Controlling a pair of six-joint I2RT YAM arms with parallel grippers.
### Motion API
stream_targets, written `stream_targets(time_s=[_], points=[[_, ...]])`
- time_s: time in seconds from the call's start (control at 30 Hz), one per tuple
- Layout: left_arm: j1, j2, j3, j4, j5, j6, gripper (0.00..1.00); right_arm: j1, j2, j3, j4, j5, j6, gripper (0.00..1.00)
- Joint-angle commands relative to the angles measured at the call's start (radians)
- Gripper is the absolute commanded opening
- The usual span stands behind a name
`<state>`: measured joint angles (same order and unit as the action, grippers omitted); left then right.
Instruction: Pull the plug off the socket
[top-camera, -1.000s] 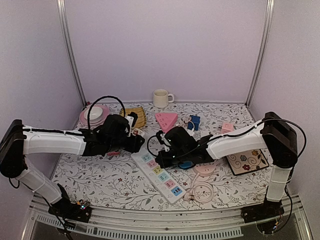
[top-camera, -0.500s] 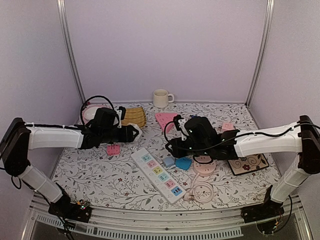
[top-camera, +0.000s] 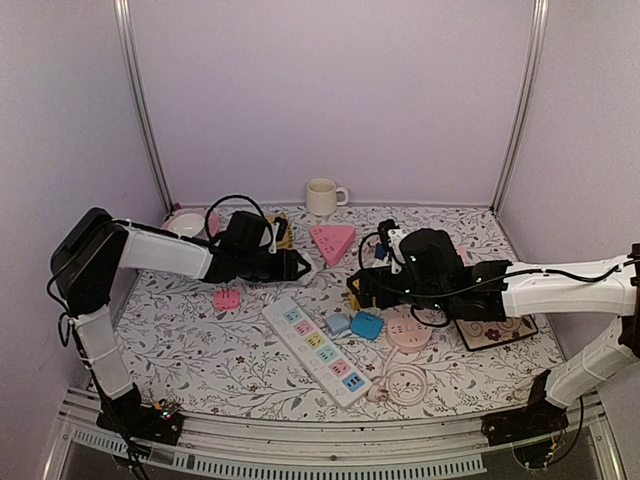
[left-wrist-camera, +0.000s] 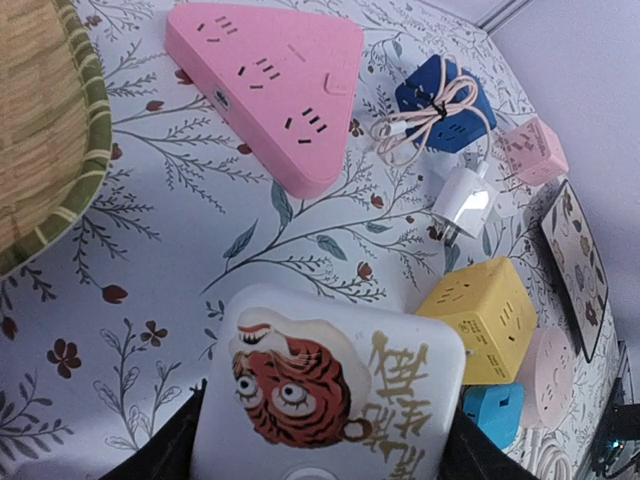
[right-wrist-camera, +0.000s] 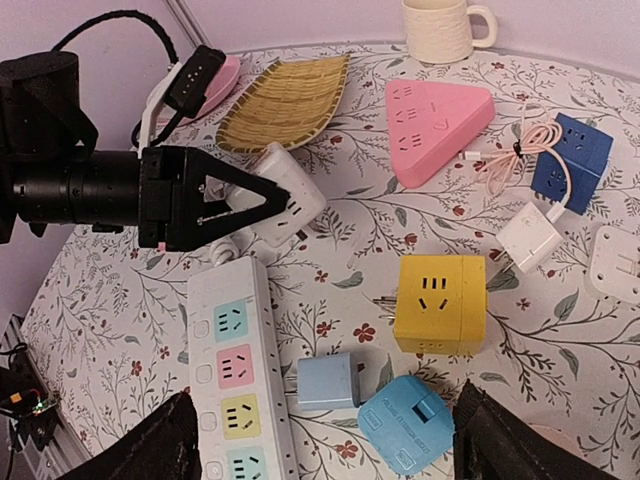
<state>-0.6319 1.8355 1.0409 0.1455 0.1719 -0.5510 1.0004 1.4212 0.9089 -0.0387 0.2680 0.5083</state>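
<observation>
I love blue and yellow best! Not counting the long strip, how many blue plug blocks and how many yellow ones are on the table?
Blue: 3, the dark blue cube, the light blue plug and the blue plug
Yellow: 1, the yellow cube
Total: 4

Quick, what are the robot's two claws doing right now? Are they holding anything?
Left claw: closed on the white tiger plug.
Right claw: open, holding nothing.
</observation>
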Motion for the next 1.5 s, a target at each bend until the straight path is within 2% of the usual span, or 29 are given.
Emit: stream_targets(time_s=[0.0,0.13,0.3,0.6,0.93,1.2,1.47], points=[[0.0,0.051,0.06,0.036,0.068,-0.014,0.08,-0.021,-0.038,-0.028,-0.022,0.047,-0.012,0.91],[0.001,0.101,0.107,0.011,0.083,-0.015,0.13,-0.054,-0.043,-0.034,-0.055,0.046,-0.022,0.92],[0.001,0.121,0.123,0.0,0.08,-0.019,0.28,-0.091,-0.056,-0.059,-0.079,0.046,-0.021,0.93],[0.001,0.164,0.126,-0.015,0.067,-0.023,0.48,-0.109,-0.069,-0.075,-0.084,0.042,-0.017,0.93],[0.0,0.092,0.103,-0.038,0.015,-0.001,0.81,-0.121,-0.061,-0.066,-0.084,0.039,-0.027,0.98],[-0.014,0.032,0.07,-0.049,-0.045,0.037,0.9,-0.148,-0.042,-0.053,-0.091,0.019,-0.041,0.99],[-0.035,-0.07,0.001,-0.051,-0.16,0.075,0.91,-0.18,-0.037,-0.055,-0.09,0.005,-0.043,0.99]])
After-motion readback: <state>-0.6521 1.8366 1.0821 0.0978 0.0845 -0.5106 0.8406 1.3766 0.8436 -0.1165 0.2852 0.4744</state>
